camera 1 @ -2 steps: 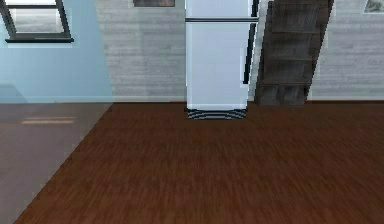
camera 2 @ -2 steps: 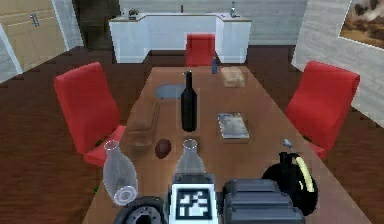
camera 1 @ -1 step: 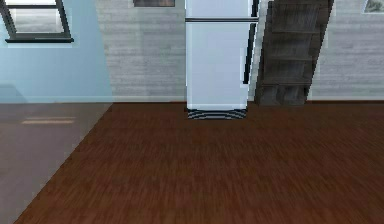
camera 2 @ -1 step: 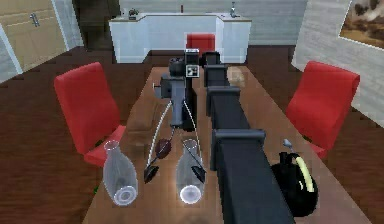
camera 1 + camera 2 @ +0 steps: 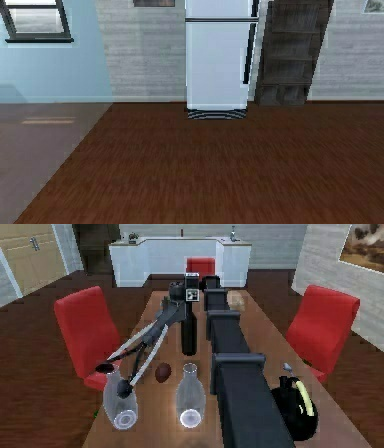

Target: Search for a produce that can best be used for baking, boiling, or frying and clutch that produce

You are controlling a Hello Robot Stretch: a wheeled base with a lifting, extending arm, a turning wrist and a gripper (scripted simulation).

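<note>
While the tool (image 5: 112, 367) hangs by the tabletop (image 5: 257, 332), a brown potato (image 5: 163, 373) lies near (grip: cannot tell).

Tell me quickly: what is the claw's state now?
Claw: cannot be told whether it holds anything; a glass bottle stands on the table at its near end.

You have a dark wood-grain floor (image 5: 200, 160), and at twelve o'clock in the forward view a smooth, glossy white fridge (image 5: 217, 55). In the arm side view, the table (image 5: 258, 336) looks wooden; the bottles (image 5: 190, 394) at seven o'clock are clear glass.
</note>
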